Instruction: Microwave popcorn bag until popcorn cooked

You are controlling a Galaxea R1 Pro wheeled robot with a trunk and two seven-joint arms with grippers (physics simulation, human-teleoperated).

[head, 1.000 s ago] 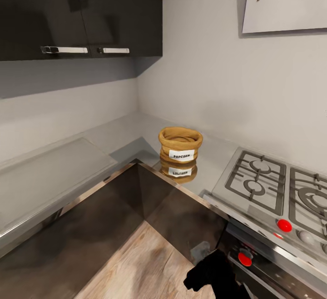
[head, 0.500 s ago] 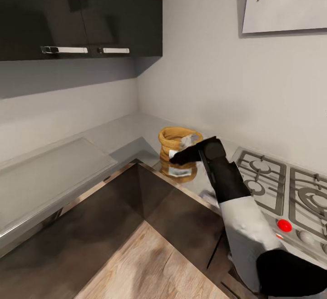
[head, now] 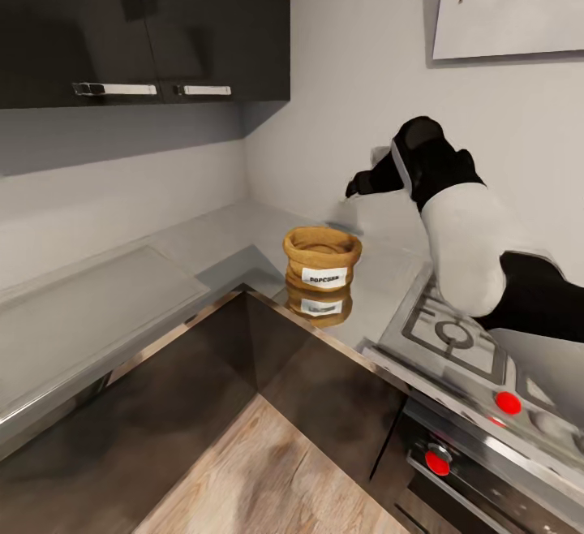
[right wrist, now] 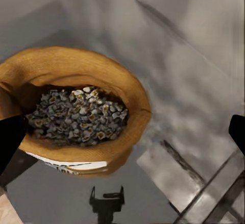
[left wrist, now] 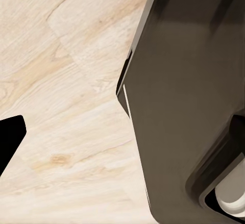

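Steel L-shaped surface (head: 122,290) is wrapping the corner under dark wall cabinets (head: 146,27), w/ gas hob (head: 454,339) sitting at the right end & wood floor (head: 268,477) showing below. Right arm (head: 462,242) is reaching out over the hob, its gripper (head: 357,187) hovering above & just behind the popcorn bag (head: 321,262), fingers spread apart, not touching it. Bag is standing upright near the inner corner of the surface, label facing out, w/ small grey popcorn (right wrist: 79,114) lying inside per right wrist view; left gripper: can't tell if it's apart or together, left wrist view is looking down at floor beside a dark robot part (left wrist: 189,101).
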